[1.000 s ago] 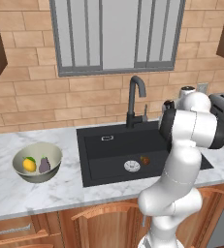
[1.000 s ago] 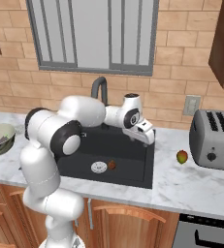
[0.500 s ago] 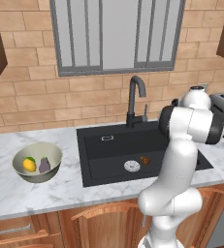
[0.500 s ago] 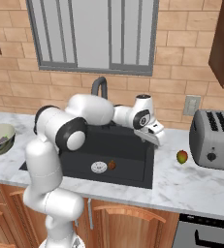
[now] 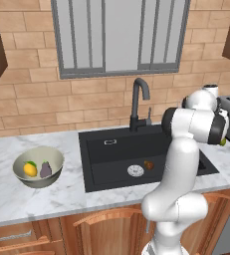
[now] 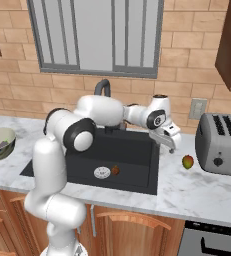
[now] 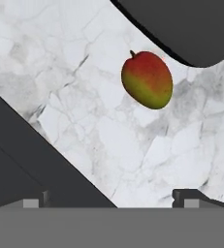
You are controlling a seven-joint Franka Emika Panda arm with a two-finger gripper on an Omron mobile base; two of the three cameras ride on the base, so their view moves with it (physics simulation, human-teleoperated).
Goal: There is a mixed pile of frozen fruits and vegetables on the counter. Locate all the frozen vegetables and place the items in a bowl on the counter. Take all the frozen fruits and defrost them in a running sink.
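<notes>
At the right end of the sink [image 6: 132, 160], we see the white arm reaching across the black basin with its gripper [image 6: 168, 142] held above the counter [image 6: 197, 190], jaws spread wide and holding nothing. Through the hand view, the 2 dark fingertips [image 7: 190, 196] stand far apart, the left one over the black sink and the right one over veined white marble, and the red, yellow and green oval fruit [image 7: 147, 80] lies on the worktop ahead of them, clear of both tips. From the right base view, that same fruit [image 6: 187, 161] rests on the marble between the basin's edge and the grey toaster [image 6: 221, 144], near the gripper but not touching it. Down in the basin, the dark red-brown ball [image 6: 115, 170] sits just beside the round steel drain [image 6: 101, 172]; we also see it [image 5: 148, 165] from the left base view. On the far left stretch of counter, the pale grey-green bowl [image 5: 22, 160] holds 2 pieces: the yellow-orange one [image 5: 30, 169] and the dull purple-grey lump [image 5: 46, 170], side by side. Behind the basin rises the black curved tap [image 5: 138, 102], and we cannot tell whether water is running.
</notes>
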